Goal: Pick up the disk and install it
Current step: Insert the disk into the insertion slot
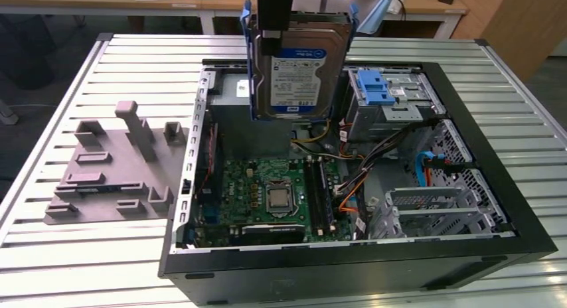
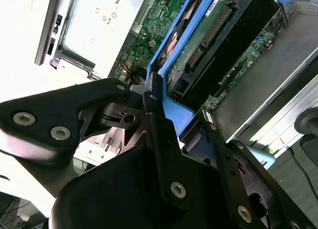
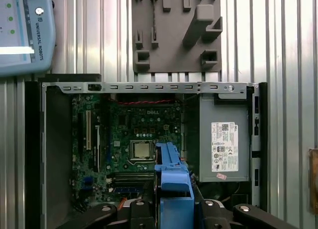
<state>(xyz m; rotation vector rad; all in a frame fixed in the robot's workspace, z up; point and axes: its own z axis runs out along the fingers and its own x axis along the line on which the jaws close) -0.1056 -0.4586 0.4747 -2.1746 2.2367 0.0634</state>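
Disk (image 1: 299,66) hangs upright, label outward, above the open PC case (image 1: 354,271), approx over its motherboard (image 1: 265,188). Gripper (image 2: 176,104) is pinching the disk's blue bracket. Grey fixture (image 1: 111,165) sits beside the case.

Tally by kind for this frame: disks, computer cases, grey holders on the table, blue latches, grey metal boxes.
Disk: 1, in the gripper
Computer case: 1
Grey holder: 1
Blue latch: 1
Grey metal box: 1
Total: 5
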